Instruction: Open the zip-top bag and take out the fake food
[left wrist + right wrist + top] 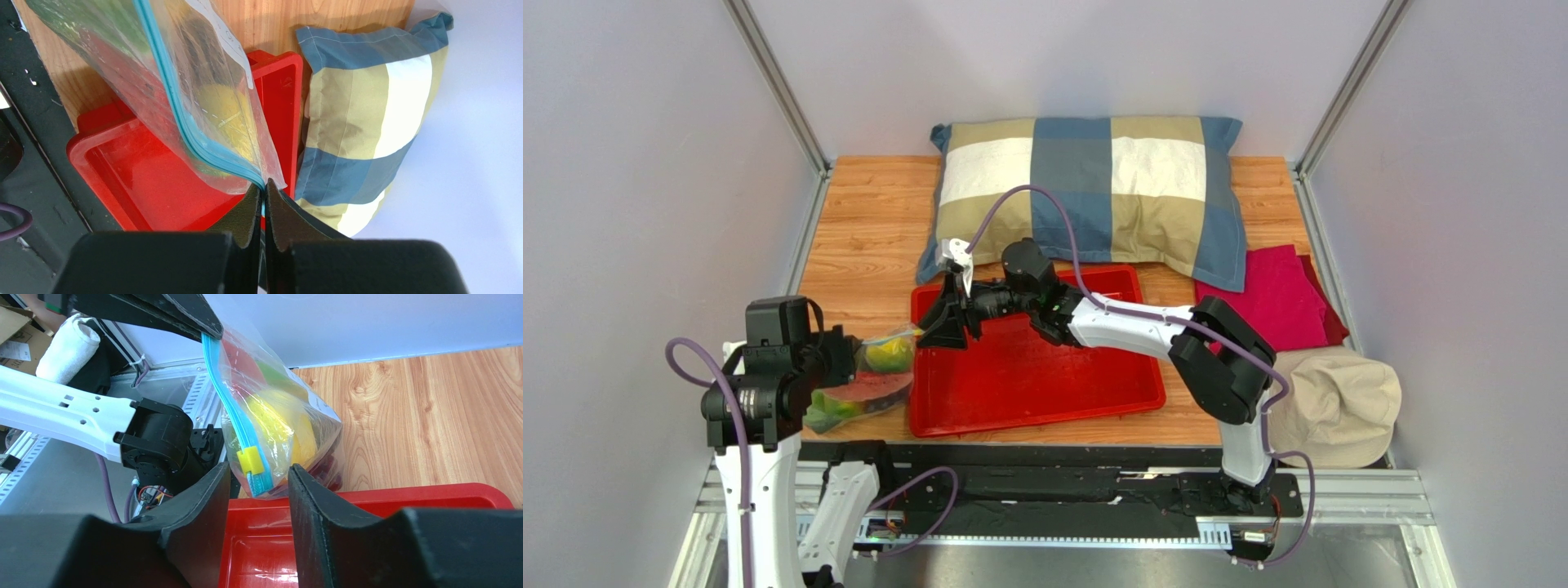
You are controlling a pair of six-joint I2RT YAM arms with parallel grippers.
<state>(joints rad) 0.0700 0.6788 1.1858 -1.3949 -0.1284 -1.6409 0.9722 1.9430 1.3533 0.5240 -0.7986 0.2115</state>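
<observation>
Since my left tool (264, 190) is clenched flat on one corner of the zip-top bag (860, 390), right at the end of its blue-green zip strip (184, 116), the pouch hangs from that pinch at the lower left of the top view, just beside the left end of the red tray (1051, 380). Both sides of the strip lie pressed together along the length the left wrist view shows.

Through the clear plastic I see the fake food (276, 425) bunched together. A yellow citrus piece (215, 110) sits in the middle. In the right wrist view a green piece (273, 376) and a red piece (236, 358) lie above it. A dark shape lower down may be another fruit, though the crinkled film blurs it.

My right tool (259, 470) reaches over the tray from the right. Its fingers stand apart, one on each side of the bag's far end, with the yellow slider (250, 460) between them. I cannot tell whether either finger touches the plastic.

A checked pillow (1100, 184) lies just behind the tray at the back of the wooden worktop (867, 233). A crimson cloth (1271, 294) and a beige cap (1333, 404) sit at the right of the frame.
</observation>
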